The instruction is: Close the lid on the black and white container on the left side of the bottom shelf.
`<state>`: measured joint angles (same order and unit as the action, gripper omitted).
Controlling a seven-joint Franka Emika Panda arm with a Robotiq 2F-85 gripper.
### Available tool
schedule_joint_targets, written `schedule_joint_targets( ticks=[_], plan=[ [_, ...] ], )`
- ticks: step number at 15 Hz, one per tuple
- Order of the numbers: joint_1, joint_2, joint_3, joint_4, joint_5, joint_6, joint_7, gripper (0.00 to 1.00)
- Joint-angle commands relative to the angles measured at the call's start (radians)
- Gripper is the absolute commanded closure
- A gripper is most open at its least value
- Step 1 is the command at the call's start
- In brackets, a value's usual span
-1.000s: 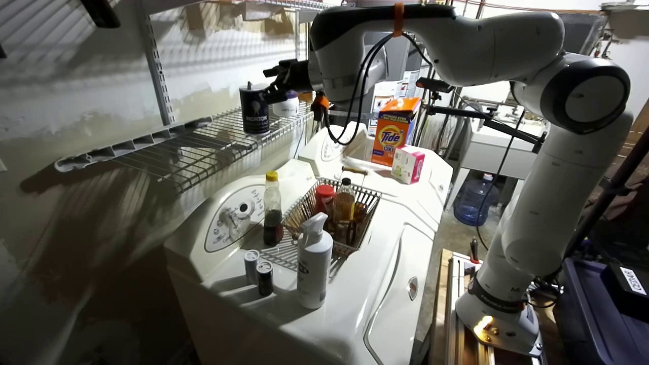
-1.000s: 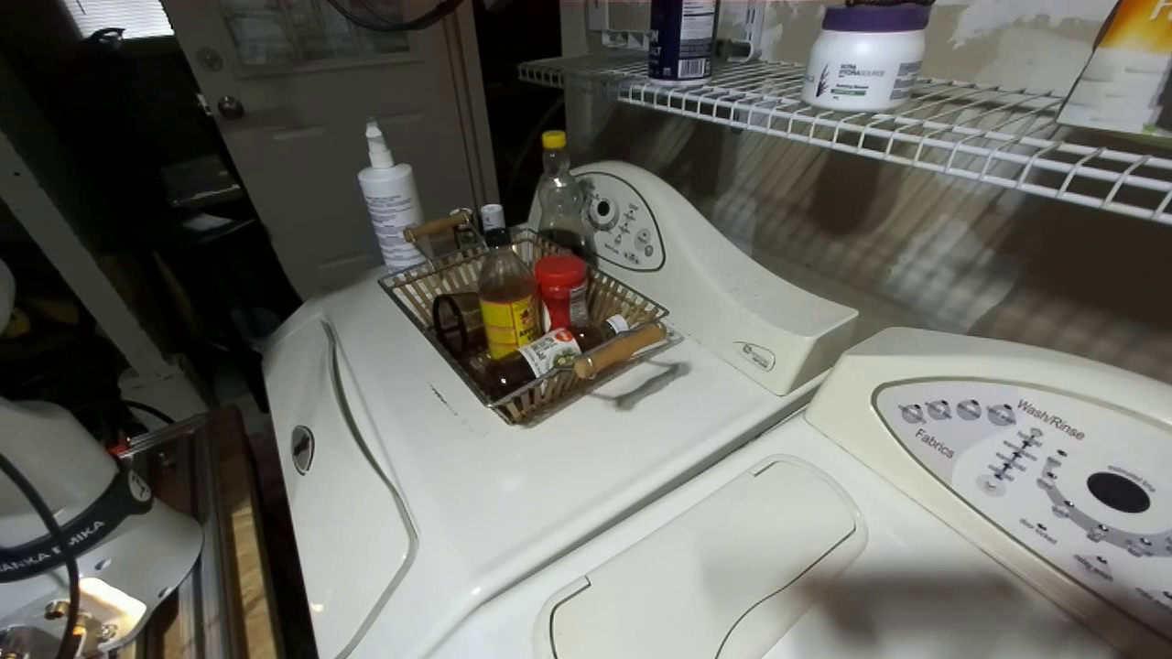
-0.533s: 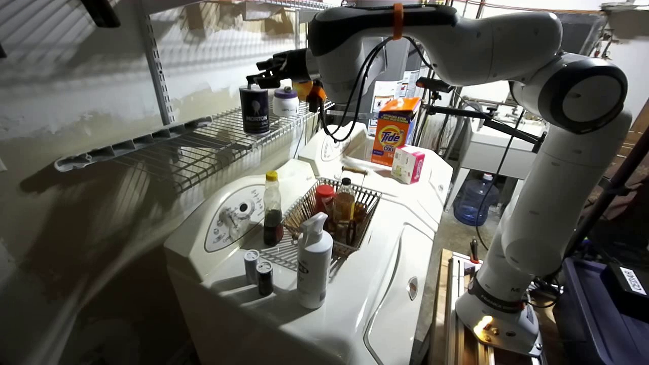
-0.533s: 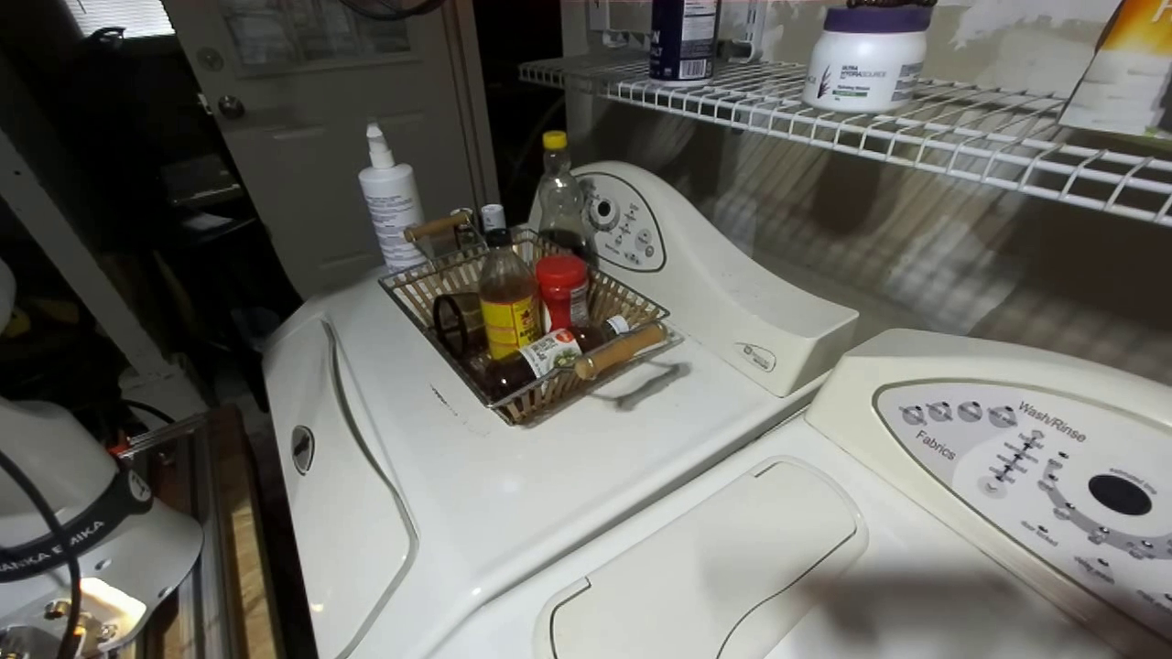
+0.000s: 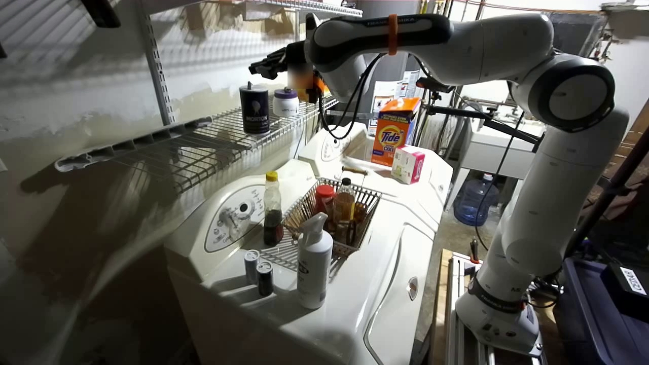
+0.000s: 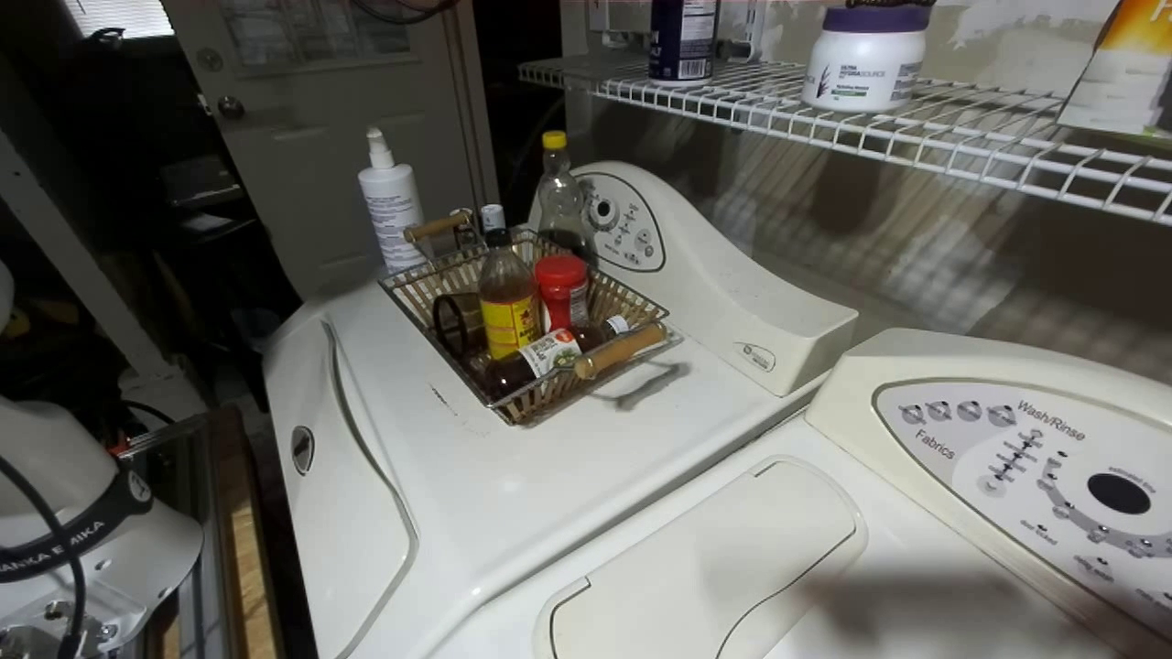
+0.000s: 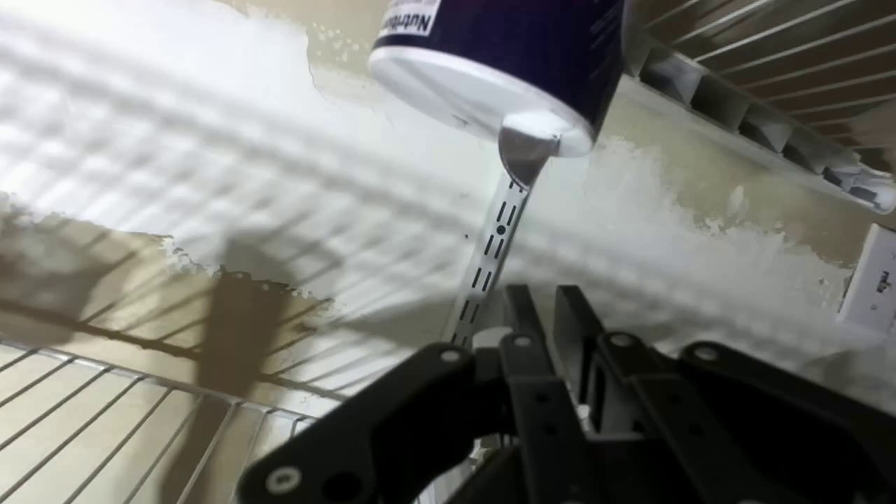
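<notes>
White arm [image 5: 471, 50], bent, extended leftward; black end effector [image 7: 544, 297], fingers narrowly parted, higher than upright dark container [image 5: 255, 109] on wire shelf [image 5: 218, 165].

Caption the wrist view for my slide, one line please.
Salt container, upside down in this view, metal spout open; tool clear of it, fingers slightly apart.

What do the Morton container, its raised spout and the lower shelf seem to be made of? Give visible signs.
Morton container: perhaps smooth cardboard, judging by its printed wrap and white top.
Raised spout: probably shiny metal, from its grey sheen.
Lower shelf: likely metal, smoothly coated, from its thin, pale wires.
</notes>
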<state>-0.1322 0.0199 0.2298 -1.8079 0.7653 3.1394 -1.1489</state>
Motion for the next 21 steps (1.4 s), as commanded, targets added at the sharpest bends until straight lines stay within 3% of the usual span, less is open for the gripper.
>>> schedule_joint_targets(
  ticks=[1, 4, 9, 17, 21],
  plan=[
    [0.061, 0.036, -0.107, 0.090, -0.263, -0.127, 0.272, 1.00],
    [0.057, 0.062, -0.109, 0.192, -0.450, -0.244, 0.464, 1.00],
    [0.068, 0.115, -0.107, 0.341, -0.616, -0.446, 0.647, 1.00],
    [0.125, 0.204, -0.161, 0.501, -0.783, -0.664, 0.807, 1.00],
    [0.129, 0.230, -0.170, 0.541, -0.847, -0.703, 0.834, 1.00]
  ],
)
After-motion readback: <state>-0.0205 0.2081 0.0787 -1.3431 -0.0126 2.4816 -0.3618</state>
